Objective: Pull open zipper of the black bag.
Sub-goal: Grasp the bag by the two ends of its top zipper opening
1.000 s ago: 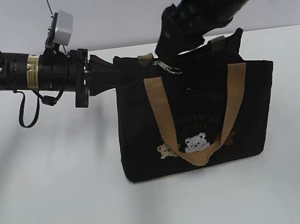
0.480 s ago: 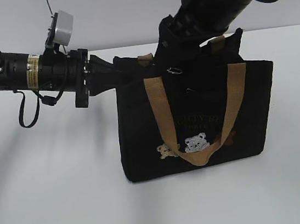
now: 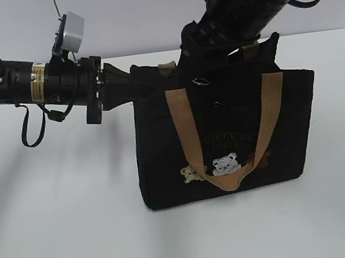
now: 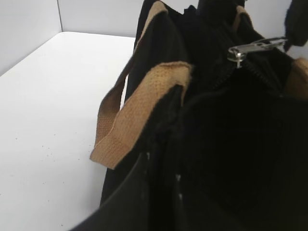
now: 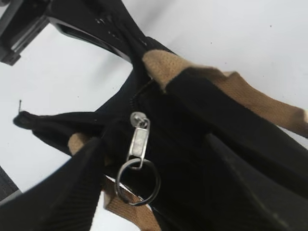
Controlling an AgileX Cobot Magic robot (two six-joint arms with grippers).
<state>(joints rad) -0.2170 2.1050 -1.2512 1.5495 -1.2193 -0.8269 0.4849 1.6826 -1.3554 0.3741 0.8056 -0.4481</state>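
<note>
The left pincer was clamped on the black bag's top left corner, while the zipper pull hung between the right pincer's spread fingers, untouched.

Matt black bag cloth, coarse tan webbing handles, shiny metal zipper pull, seemingly smooth white table

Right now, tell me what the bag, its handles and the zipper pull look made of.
Black bag: matte woven fabric, likely canvas; soft folds.
Handles: tan webbing, coarse weave, frayed edge.
Zipper pull: shiny silver metal with a ring; glints.
</note>
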